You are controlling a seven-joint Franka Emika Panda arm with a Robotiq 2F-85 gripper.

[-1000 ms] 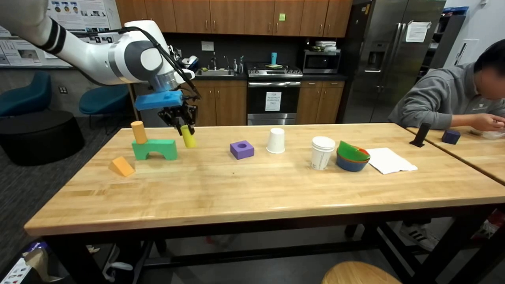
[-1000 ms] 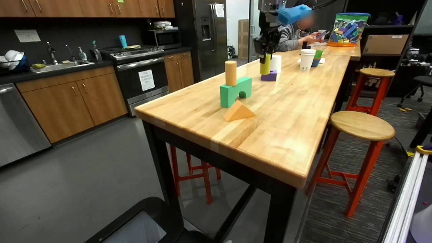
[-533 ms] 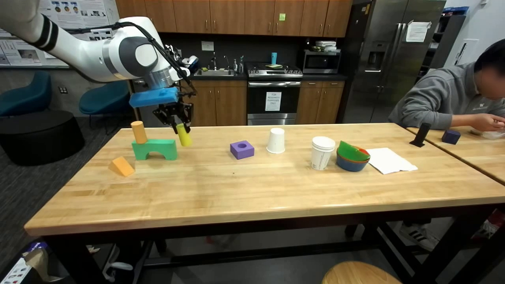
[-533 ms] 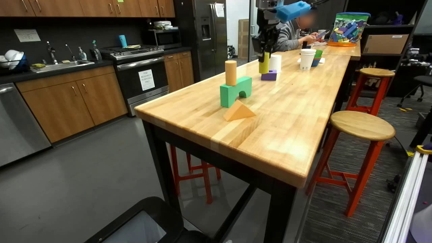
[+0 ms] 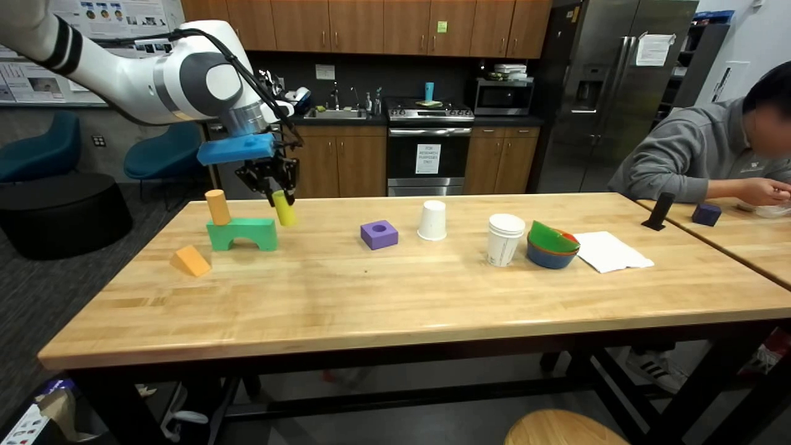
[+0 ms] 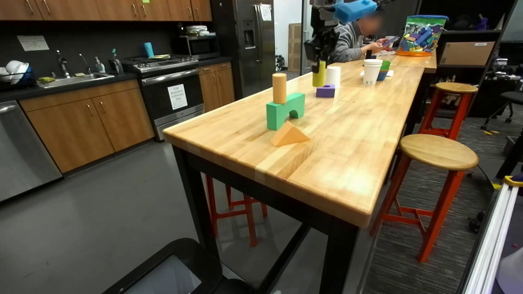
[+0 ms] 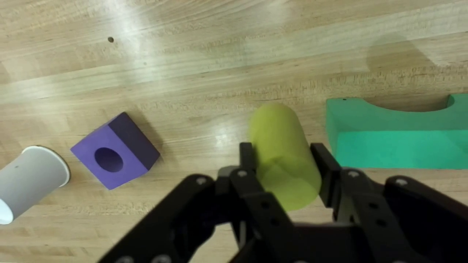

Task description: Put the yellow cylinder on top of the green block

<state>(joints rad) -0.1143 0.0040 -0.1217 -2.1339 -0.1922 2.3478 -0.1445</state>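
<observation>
My gripper [image 7: 282, 153] is shut on the yellow cylinder [image 7: 279, 135], with one finger on each side near its upper end. In both exterior views the gripper [image 5: 281, 196] [image 6: 319, 65] holds the yellow cylinder [image 5: 285, 212] [image 6: 319, 77] above the table, slightly tilted. The green block [image 5: 264, 232] is a low arch standing on the table, left of the held cylinder. It also shows in an exterior view [image 6: 277, 117] and at the right of the wrist view [image 7: 402, 148], close beside the right finger. The cylinder's lower end is apart from the green block.
An orange-tan cylinder [image 5: 217, 207] stands on the green block's left end. An orange wedge [image 5: 193, 261] lies in front of it. A purple block with a hole [image 5: 379, 235], an upturned white cup [image 5: 432, 220], stacked cups [image 5: 502, 244] and bowls [image 5: 549, 252] stand farther right.
The gripper and the yellow cylinder have moved a little left, nearer the green block, and slightly up. The cylinder has stayed in the jaws. The blocks and cups have not moved.
</observation>
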